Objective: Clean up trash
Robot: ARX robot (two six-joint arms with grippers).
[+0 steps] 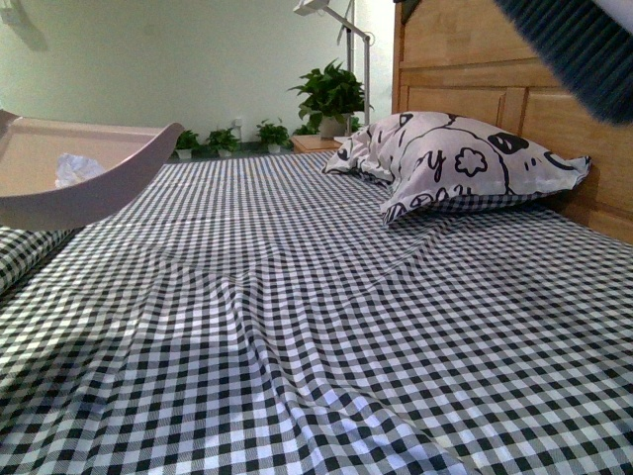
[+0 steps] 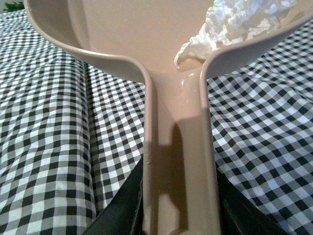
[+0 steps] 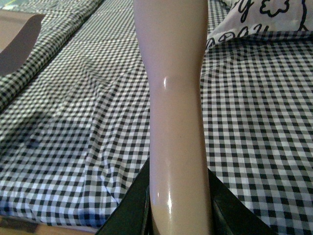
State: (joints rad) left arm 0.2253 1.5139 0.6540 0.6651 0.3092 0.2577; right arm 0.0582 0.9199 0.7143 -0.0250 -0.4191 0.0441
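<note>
The pinkish-beige dustpan (image 1: 94, 183) hangs above the left side of the checked bed, held level. The crumpled white paper wad (image 1: 77, 168) lies inside it; in the left wrist view the wad (image 2: 234, 22) rests against the pan's wall. My left gripper (image 2: 180, 215) is shut on the dustpan handle (image 2: 178, 156). My right gripper (image 3: 178, 210) is shut on the beige brush handle (image 3: 173, 98). The brush's dark bristles (image 1: 574, 49) show at the top right of the front view, raised over the headboard area.
A black-and-white patterned pillow (image 1: 455, 163) lies against the wooden headboard (image 1: 495, 69) at the back right. Potted plants (image 1: 331, 94) and a white lamp stand (image 1: 361, 59) are behind the bed. The checked sheet (image 1: 316, 327) is wrinkled in the middle.
</note>
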